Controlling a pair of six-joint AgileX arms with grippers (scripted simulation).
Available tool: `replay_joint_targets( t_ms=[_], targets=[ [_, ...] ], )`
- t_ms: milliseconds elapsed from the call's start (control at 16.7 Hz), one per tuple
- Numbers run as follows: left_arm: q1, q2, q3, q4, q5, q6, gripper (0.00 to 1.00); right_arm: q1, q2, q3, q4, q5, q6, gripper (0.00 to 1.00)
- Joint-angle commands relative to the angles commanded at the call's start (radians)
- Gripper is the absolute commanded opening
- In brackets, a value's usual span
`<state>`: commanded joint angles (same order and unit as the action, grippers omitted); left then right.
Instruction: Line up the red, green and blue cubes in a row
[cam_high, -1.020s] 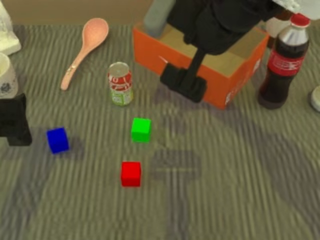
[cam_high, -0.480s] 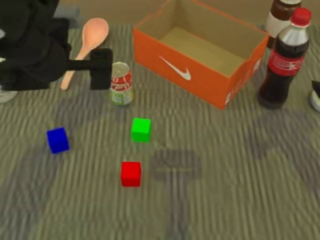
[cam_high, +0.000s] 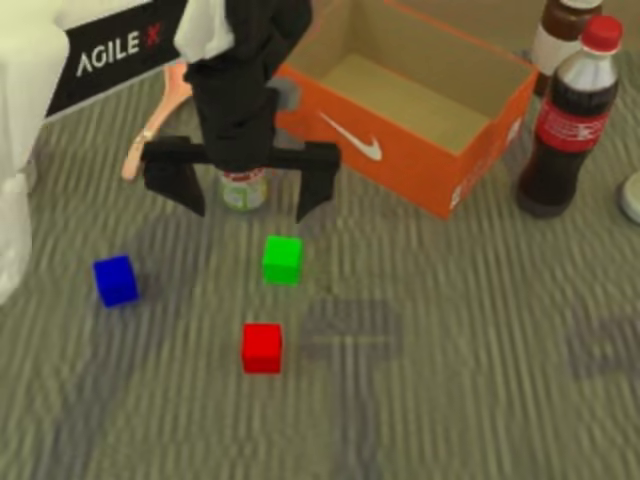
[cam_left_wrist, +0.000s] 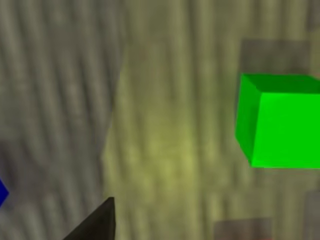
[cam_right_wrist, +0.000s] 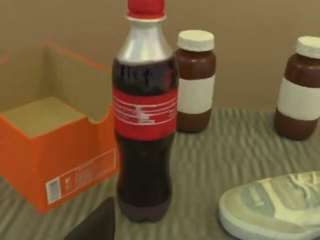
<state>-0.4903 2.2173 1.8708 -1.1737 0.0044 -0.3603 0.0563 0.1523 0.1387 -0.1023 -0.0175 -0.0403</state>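
Since 0.5 s ago the left gripper (cam_high: 240, 185) swung in from the left edge, now above the drink can (cam_high: 240, 190), fingers spread wide. Green cube (cam_high: 282, 258), red cube (cam_high: 262, 347), blue cube (cam_high: 115, 280) unmoved. Right gripper: barely a dark tip in its wrist view, fingers can't tell.

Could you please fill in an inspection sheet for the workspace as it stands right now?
Surface: table under a ribbed grey-green cloth, arm shadows across it.
Job's things: blue cube toward the left; green cube and red cube near the middle; all apart, not in a row.
Clutter: drink can, pink spoon, open orange shoebox, cola bottle, two brown jars, a shoe.
Grippers: left gripper open wide over the can, just behind the green cube, holding nothing. Right gripper out of the top view; only a dark tip shows in its wrist view.
Cables: nothing seen.
Surroundings: plain tan wall.
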Motion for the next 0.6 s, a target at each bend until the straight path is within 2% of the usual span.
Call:
replay_joint_targets(
  t_ms=[240,600],
  targets=[
    [-0.031,0.121,0.127,-0.054,0.000,-0.022,1.00,-0.044,-0.142,-0.130,0.095,0.016,0.038,1.00],
    [-0.029,0.131,0.137,-0.057,0.000,-0.023,1.00,-0.046,-0.152,-0.139,0.102,0.018,0.040,1.00]
  ],
)
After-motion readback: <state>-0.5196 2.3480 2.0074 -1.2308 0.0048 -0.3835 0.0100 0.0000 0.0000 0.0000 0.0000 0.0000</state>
